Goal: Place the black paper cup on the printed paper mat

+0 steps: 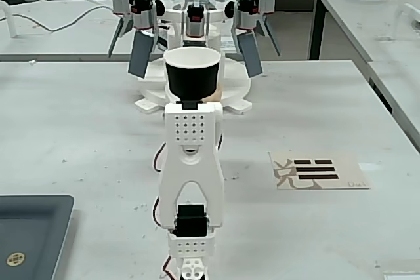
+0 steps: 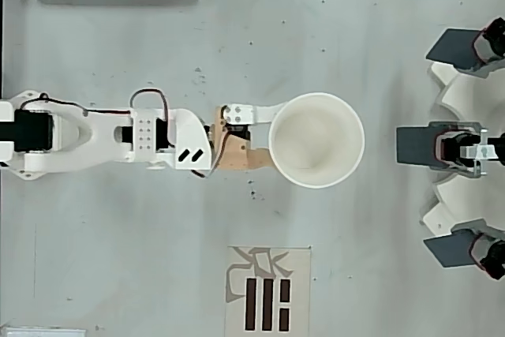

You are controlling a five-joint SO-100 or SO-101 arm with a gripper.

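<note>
While upright in the end effector (image 2: 278,141), black paper cup (image 1: 191,76), well apart from printed paper mat (image 2: 267,290).

From my station I can read very little. The printed paper mat (image 1: 318,170), at about four o'clock in the fixed view and six o'clock in the overhead view (image 2: 267,291), carries a grey character beside thick black bars; I can't make out which character. A faint mark sits at its corner, too small to read. The dark grey tray (image 1: 31,234) shows a small round emblem, not legible.
</note>
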